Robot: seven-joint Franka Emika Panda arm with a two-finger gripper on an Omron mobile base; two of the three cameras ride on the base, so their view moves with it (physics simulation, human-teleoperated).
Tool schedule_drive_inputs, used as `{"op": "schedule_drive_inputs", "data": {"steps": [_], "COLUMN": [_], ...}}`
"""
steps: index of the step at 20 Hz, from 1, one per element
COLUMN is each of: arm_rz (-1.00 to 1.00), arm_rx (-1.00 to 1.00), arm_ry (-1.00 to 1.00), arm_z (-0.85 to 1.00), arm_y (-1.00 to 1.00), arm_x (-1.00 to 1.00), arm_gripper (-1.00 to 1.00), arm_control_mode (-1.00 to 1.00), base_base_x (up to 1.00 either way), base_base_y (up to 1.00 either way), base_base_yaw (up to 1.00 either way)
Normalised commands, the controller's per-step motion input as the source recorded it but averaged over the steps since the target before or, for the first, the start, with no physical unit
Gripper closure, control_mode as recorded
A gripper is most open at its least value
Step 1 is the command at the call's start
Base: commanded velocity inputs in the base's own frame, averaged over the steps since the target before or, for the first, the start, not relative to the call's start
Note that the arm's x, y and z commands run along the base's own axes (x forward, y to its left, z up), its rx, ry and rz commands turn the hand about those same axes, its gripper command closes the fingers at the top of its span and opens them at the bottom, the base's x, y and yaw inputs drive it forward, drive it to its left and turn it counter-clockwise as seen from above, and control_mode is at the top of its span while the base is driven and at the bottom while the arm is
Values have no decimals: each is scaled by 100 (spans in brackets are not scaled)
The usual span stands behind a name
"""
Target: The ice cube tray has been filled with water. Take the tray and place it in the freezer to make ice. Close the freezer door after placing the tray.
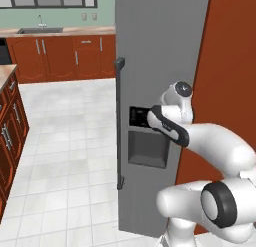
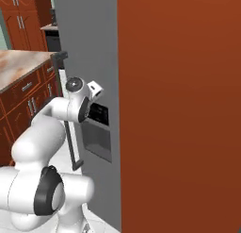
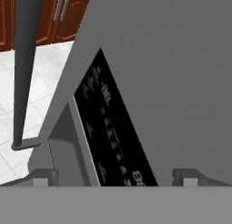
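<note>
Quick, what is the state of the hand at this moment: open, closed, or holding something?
Hand: open and holding nothing, its fingertips spread wide, close in front of the grey freezer door.

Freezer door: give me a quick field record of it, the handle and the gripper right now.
freezer door: grey panel, stands open
handle: dark vertical bar at the door's left edge, untouched
door front: black display panel above a grey dispenser recess
gripper: open, holding nothing, close to the display panel, right of the handle
ice cube tray: not located from these views
</note>
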Motion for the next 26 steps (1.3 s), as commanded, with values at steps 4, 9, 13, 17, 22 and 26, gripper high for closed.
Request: {"op": "schedule_drive_inputs", "data": {"steps": [4,9,13,17,22,26], "arm_rz": [0,-16,-32,-37,-42,-40], "arm_rx": [-3,-5,-8,-7,-5,-4], "arm_ry": [0,0,0,-10,-12,-10], "arm_z": [-25,-17,-13,-8,-3,0], "arm_y": [0,-1,-7,-12,-14,-19], "arm_x": [55,37,17,2,0,7], "arm_gripper": [-100,-100,-100,-100,-100,-100], "arm_control_mode": [-100,-100,-100,-100,-100,-100], "base_base_x": [0,0,0,0,0,0], "base_base_y": [0,0,0,0,0,0], "base_base_yaw": [0,0,0,0,0,0]}}
